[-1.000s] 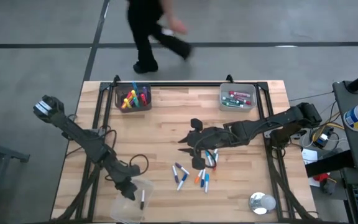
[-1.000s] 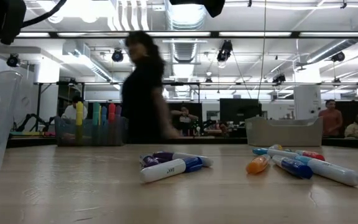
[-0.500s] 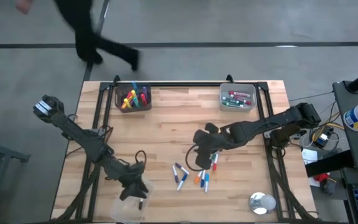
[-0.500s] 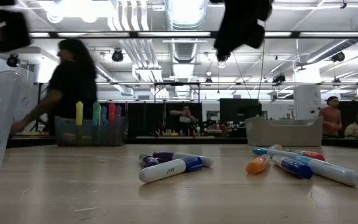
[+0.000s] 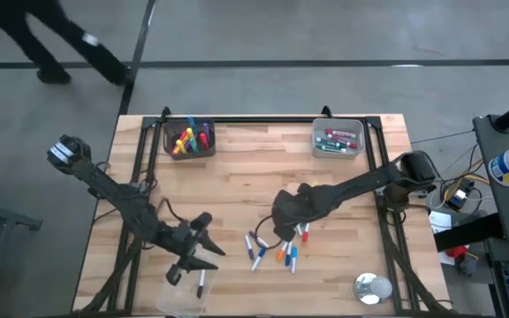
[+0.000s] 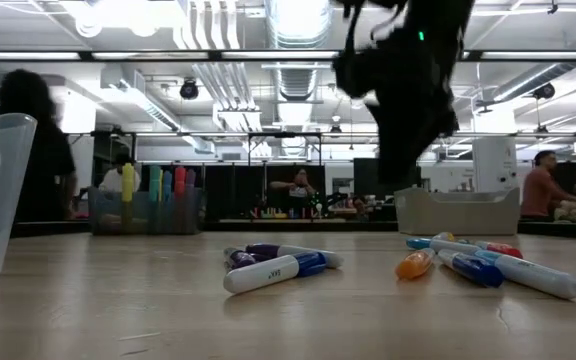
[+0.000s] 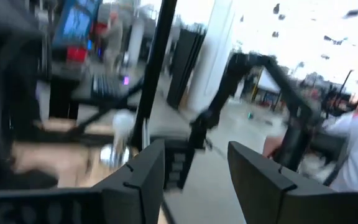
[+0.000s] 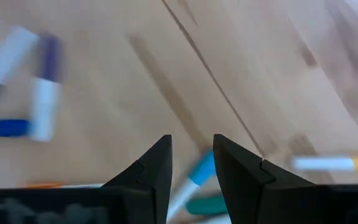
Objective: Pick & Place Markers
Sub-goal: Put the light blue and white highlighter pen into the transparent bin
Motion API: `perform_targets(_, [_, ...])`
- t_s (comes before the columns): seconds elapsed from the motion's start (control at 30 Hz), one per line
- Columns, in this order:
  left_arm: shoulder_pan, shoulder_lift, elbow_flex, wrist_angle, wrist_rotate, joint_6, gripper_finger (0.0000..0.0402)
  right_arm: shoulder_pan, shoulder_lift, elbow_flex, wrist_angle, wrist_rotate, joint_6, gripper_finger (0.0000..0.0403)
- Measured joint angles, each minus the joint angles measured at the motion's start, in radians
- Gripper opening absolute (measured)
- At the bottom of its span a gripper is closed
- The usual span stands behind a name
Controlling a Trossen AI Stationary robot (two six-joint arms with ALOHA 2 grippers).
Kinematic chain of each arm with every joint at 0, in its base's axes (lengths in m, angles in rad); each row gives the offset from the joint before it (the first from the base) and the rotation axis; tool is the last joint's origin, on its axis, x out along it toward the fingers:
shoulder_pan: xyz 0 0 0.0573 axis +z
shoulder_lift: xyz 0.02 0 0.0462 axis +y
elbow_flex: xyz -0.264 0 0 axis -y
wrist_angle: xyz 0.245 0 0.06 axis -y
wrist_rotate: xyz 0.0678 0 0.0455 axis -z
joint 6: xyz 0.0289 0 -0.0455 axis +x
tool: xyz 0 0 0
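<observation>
Several loose markers (image 5: 277, 249) lie flat on the wooden table near its middle; the low view shows them in two groups (image 6: 278, 265) (image 6: 488, 262). My right gripper (image 5: 279, 230) (image 6: 405, 165) hangs above them, pointing down, fingers a little apart and holding nothing. Its wrist view looks through the gap (image 8: 192, 140) at a blue-capped marker (image 8: 199, 175) on the wood. My left gripper (image 5: 212, 243) (image 7: 194, 149) is open and level, pointing toward the table's right, high above the far part of a clear container (image 5: 184, 291) in which one marker (image 5: 201, 284) lies.
Two grey bins stand at the far edge, the left one (image 5: 190, 139) with upright markers and the right one (image 5: 337, 139) with markers lying in it. A small round metal thing (image 5: 372, 287) sits at the near right. A person (image 5: 51, 44) walks beyond the table.
My right gripper has come down toward the loose markers and tipped from near level to pointing down. My left gripper has risen from the clear container, rolled and tipped up to level; the marker stays in the container. The person has walked toward the left.
</observation>
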Motion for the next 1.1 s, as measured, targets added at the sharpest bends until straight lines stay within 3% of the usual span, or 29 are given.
perform_targets(0.17, [0.0, 0.0, 0.0, 0.024, 0.0, 0.028, 0.0169, -0.009, 0.076, -0.013, -0.091, 0.008, 0.078, 0.0105])
perform_targets(0.43, [0.0, 0.0, 0.0, 0.021, 0.0, 0.024, 0.0169, -0.016, 0.144, -0.014, -0.089, -0.041, 0.101, 0.01])
perform_targets(0.97, [0.0, 0.0, 0.0, -0.004, 0.0, 0.022, 0.0169, -0.016, 0.152, -0.016, -0.088, -0.107, 0.156, 0.01])
perform_targets(1.1, [0.0, 0.0, 0.0, -0.004, 0.0, 0.022, 0.0169, -0.016, 0.152, -0.016, -0.012, -0.105, 0.116, 0.0097])
